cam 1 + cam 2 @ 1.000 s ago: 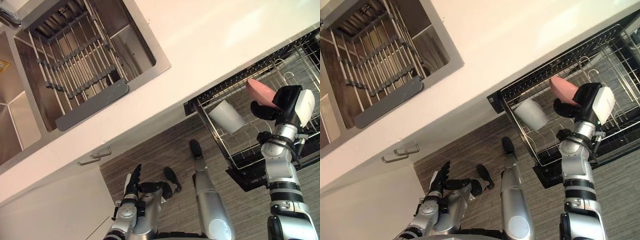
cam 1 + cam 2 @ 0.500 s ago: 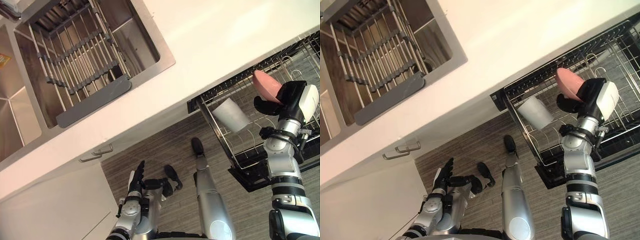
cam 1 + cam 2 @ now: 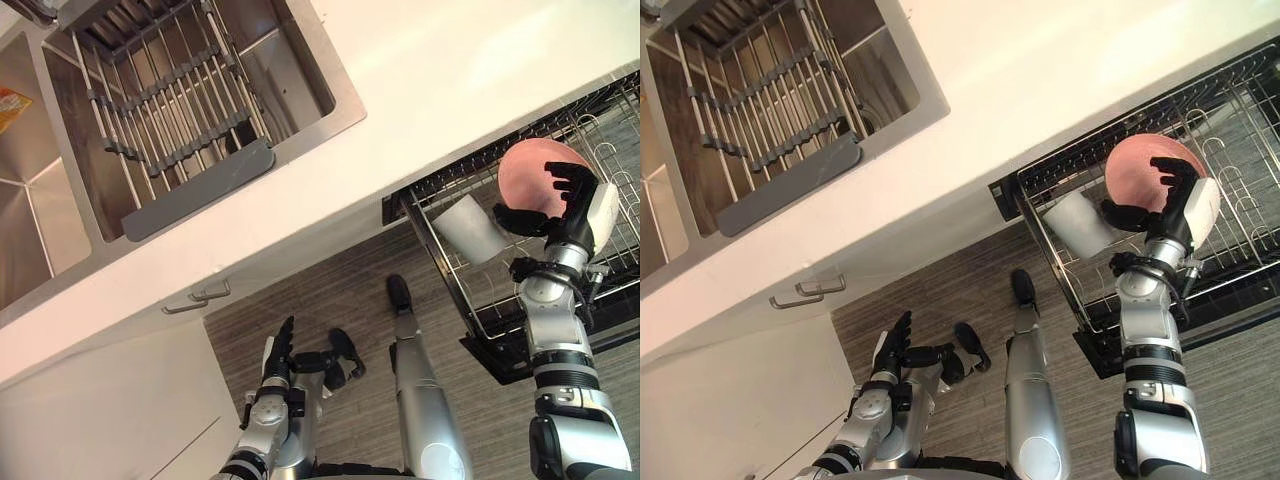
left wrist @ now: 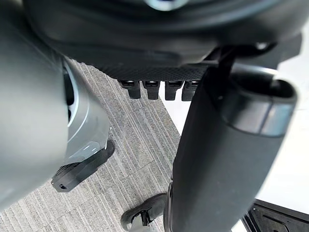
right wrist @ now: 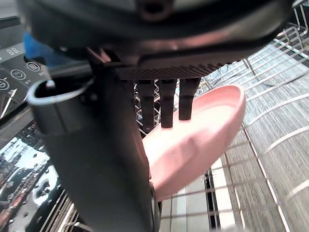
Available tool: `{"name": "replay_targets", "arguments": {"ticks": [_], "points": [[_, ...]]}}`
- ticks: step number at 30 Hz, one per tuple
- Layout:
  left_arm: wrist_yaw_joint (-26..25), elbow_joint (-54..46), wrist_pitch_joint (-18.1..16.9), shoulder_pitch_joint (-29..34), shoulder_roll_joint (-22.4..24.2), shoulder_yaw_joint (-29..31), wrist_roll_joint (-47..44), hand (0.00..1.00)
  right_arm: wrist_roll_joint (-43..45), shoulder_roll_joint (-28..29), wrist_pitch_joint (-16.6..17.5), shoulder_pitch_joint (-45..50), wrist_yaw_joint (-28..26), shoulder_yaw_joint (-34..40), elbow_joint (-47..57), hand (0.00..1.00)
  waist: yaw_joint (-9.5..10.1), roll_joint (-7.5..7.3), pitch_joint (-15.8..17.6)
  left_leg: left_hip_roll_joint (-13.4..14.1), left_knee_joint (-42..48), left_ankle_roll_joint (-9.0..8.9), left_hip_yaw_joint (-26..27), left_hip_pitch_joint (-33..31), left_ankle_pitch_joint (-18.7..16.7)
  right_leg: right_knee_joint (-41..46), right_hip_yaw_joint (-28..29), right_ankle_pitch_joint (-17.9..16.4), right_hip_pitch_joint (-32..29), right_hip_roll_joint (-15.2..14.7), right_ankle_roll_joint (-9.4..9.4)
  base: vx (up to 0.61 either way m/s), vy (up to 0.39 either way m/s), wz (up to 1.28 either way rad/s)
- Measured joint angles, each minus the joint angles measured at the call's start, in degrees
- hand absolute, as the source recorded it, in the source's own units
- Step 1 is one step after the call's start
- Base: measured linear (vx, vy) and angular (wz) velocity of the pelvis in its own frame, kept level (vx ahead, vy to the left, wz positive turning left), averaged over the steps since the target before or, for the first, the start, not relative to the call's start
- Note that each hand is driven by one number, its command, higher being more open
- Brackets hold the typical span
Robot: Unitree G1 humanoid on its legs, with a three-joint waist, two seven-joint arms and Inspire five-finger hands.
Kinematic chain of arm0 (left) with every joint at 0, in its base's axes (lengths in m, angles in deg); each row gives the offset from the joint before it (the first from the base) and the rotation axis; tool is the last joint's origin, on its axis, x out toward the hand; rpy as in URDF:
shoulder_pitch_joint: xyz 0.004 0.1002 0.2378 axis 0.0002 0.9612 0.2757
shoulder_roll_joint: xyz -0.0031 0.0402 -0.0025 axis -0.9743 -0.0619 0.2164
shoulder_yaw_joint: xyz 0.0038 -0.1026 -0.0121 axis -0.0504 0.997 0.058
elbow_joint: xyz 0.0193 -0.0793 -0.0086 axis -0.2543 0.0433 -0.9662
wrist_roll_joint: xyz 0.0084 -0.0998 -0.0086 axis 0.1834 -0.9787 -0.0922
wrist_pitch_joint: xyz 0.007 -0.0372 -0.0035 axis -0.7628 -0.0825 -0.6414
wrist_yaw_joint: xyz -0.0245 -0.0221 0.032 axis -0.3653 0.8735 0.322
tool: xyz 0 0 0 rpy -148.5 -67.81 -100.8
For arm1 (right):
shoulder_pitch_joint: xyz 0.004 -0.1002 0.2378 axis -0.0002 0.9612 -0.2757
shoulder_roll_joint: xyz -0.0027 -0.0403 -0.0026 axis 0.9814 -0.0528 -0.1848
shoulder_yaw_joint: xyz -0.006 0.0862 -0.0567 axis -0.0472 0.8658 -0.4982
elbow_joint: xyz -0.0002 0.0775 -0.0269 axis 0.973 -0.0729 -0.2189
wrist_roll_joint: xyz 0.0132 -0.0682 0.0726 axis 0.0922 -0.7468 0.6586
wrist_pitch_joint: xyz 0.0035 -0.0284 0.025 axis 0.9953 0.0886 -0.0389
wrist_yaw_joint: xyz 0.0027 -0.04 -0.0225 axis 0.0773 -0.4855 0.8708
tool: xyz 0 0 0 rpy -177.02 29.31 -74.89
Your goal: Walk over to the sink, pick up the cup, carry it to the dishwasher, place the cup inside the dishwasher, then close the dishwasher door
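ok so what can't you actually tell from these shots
- Where the pink bowl touches the dishwasher rack: the right hand and the bowl cover the wires beneath in both eye views.
- The rack's far side: cut off at the eye views' right edge.
- Which way the white cup faces: its ends are hard to make out.
- The sink floor: under the grey drainer.

cup (image 3: pixel 530 168): pink, shallow, bowl-like | pose: open side up, resting on the dishwasher rack | hold: none, right hand (image 3: pixel 568 215) opening and letting it go | location: in the pulled-out dishwasher rack (image 3: pixel 452 285), toward its counter-side edge
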Motion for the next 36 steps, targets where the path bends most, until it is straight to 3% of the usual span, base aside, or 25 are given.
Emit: {"name": "replay_targets", "arguments": {"ticks": [6,9,11,17,24,29,36], "points": [[0.0,0.0,1.0,-0.3,0.0,0.3,0.0,1.00,0.1,4.6,0.1,6.9,-1.8,-0.6,8.4,1.00,-0.07,-0.60,0.1,0.4,0.1,0.00,-0.3,2.2,-0.4,0.1,-1.3,0.0,2.3,0.0,-0.13,0.05,-0.048,0.01],[0.0,0.2,1.5,-0.3,0.0,0.5,0.1,1.00,0.1,6.7,0.1,11.0,-2.7,-1.5,11.9,1.00,-0.13,-1.61,0.0,0.5,-0.2,-0.05,-0.9,3.9,-0.4,-0.4,-1.9,0.0,4.2,0.0,-0.16,0.05,-0.047,0.06],[0.1,0.2,1.8,-0.2,0.0,0.8,0.2,1.00,0.0,8.2,0.1,14.0,-3.8,-2.0,14.7,1.00,-0.28,-2.93,0.0,0.5,-0.4,-0.09,-1.2,5.1,-0.4,-0.9,-2.1,-0.1,5.7,-0.1,-0.28,0.04,-0.039,0.04],[0.5,0.7,2.6,0.9,-1.1,1.5,1.5,1.00,-1.6,9.5,0.2,21.4,-4.7,-2.2,22.8,1.00,-1.37,-4.94,-0.4,0.3,-1.9,-0.16,-2.3,8.0,-0.3,-2.8,-3.2,0.0,9.4,-0.3,-0.16,0.07,-0.023,0.07],[1.3,2.0,3.0,3.3,-5.3,3.2,2.5,1.00,-3.9,9.8,2.8,28.0,-6.1,-2.4,32.1,1.00,-3.67,-9.15,-3.2,-0.7,-6.6,-0.68,-3.2,13.0,0.9,-7.7,-3.8,1.3,15.0,-0.4,-0.43,0.10,-0.001,0.04],[1.8,2.5,3.8,5.7,-6.3,4.2,4.0,1.00,-5.2,10.5,5.7,32.7,-7.1,1.7,38.9,1.00,-5.32,-10.53,-6.4,-1.5,-9.4,-0.49,-3.4,16.6,1.3,-9.9,-4.1,1.7,18.5,-0.6,-0.20,0.10,0.033,0.03],[1.9,2.6,3.9,9.3,-7.1,4.5,5.2,1.00,-4.4,17.0,7.4,38.7,-6.6,11.8,41.5,1.00,-7.71,-12.20,-10.8,-3.2,-14.1,-0.42,-2.9,21.4,2.6,-11.4,-3.9,1.3,22.0,-1.2,0.26,0.04,0.024,-0.01]]}}
